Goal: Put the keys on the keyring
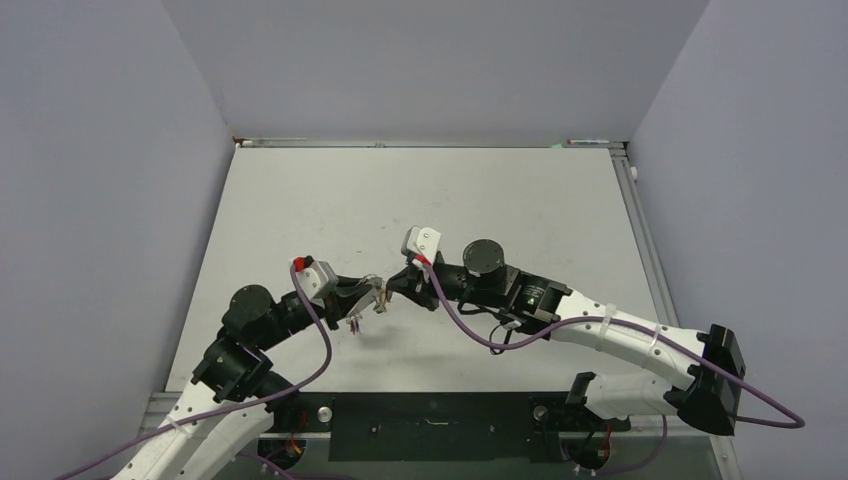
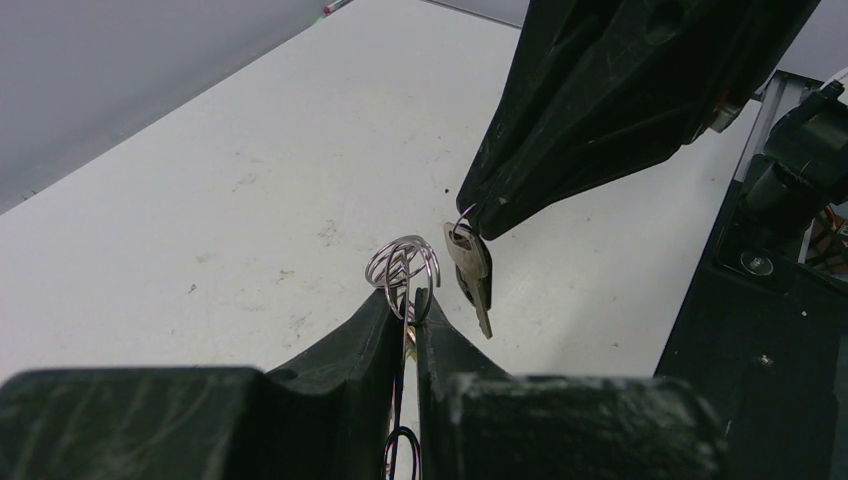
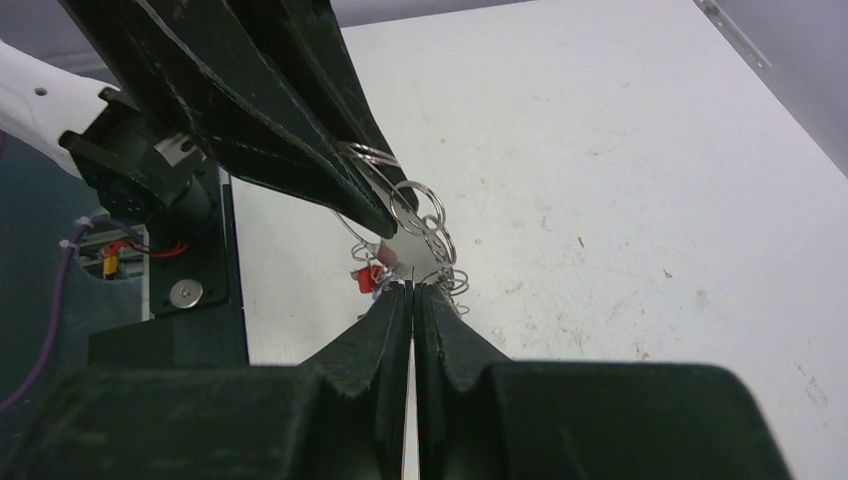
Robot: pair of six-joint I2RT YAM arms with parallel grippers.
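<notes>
My left gripper (image 2: 410, 300) is shut on a thin grey wire, the keyring (image 2: 404, 330), held edge-on. A bunch of small split rings (image 2: 402, 266) sits on the wire at the fingertips. Coloured keys (image 1: 355, 322) hang below that gripper, and one has a red head (image 3: 368, 281). My right gripper (image 3: 411, 288) is shut on the small ring of a silvery key (image 2: 471, 268), which dangles just right of the split rings, a little apart from them. Both grippers, left (image 1: 378, 297) and right (image 1: 398, 281), meet tip to tip above the middle of the table.
The white table (image 1: 480, 200) is scuffed and walled by grey panels on three sides. A black base plate (image 1: 430, 425) runs along the near edge between the arm bases. Purple cables (image 1: 480, 335) loop off both wrists.
</notes>
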